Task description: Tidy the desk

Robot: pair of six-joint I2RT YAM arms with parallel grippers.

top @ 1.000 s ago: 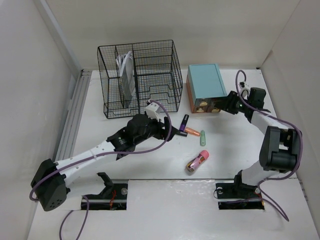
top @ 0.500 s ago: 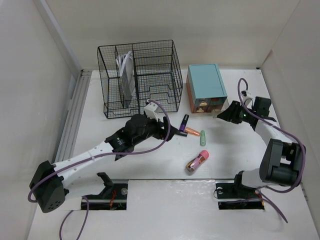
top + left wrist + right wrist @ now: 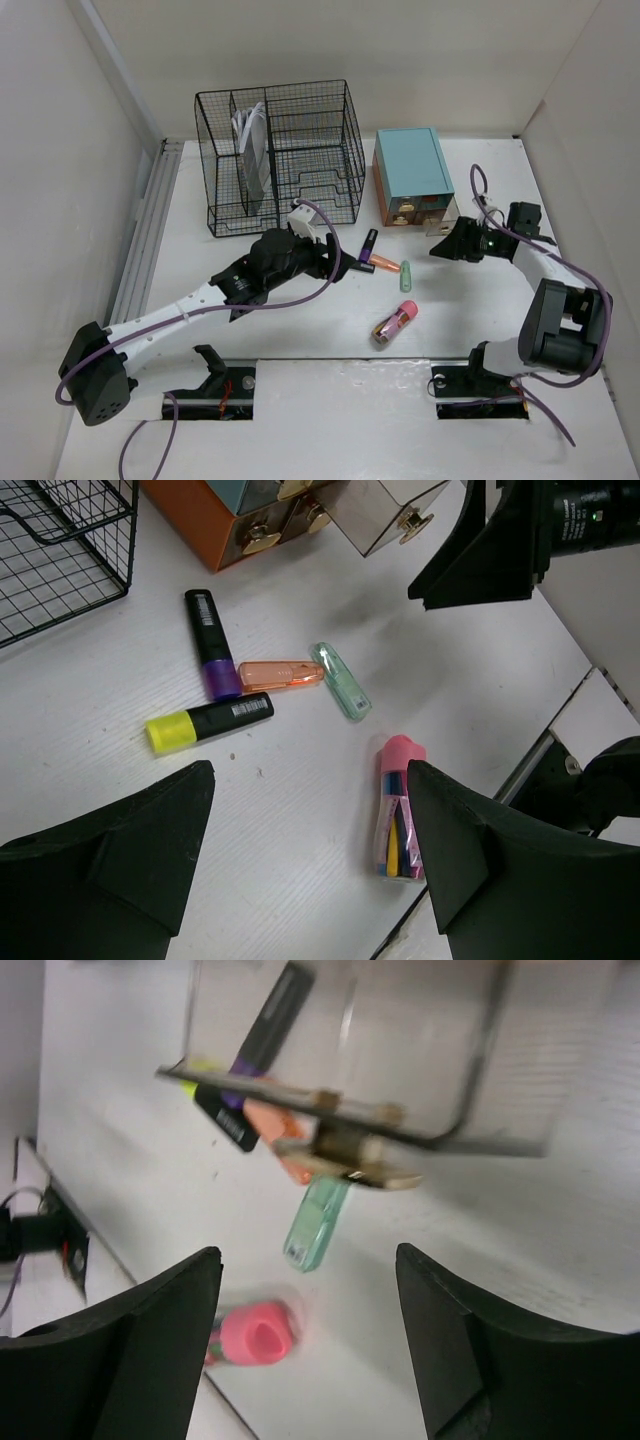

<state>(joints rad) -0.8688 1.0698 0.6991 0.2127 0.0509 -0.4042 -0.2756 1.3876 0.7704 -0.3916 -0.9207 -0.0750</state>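
Barely started. Saw one drawer (image 3: 385, 510) of the teal box (image 3: 412, 160) open, highlighters (image 3: 210, 723) and pink case (image 3: 398, 810) loose mid-tabletop (image 3: 300, 335), between white walls. Held left fingers (image 3: 110, 860) and right fingers (image 3: 130, 1330) spread, empty.

1. Your top camera looks steeply down from above and behind the arm bases (image 3: 225, 385) at the frame's bottom, far enough off to take in the whole desk (image 3: 300, 340).
2. Your left wrist camera looks down from close by on the pink case (image 3: 398, 810), lower right, and the green highlighter (image 3: 341, 680), centre.
3. Your right wrist camera, low, close and blurred, faces the same two things. The top view shows both mid-frame.
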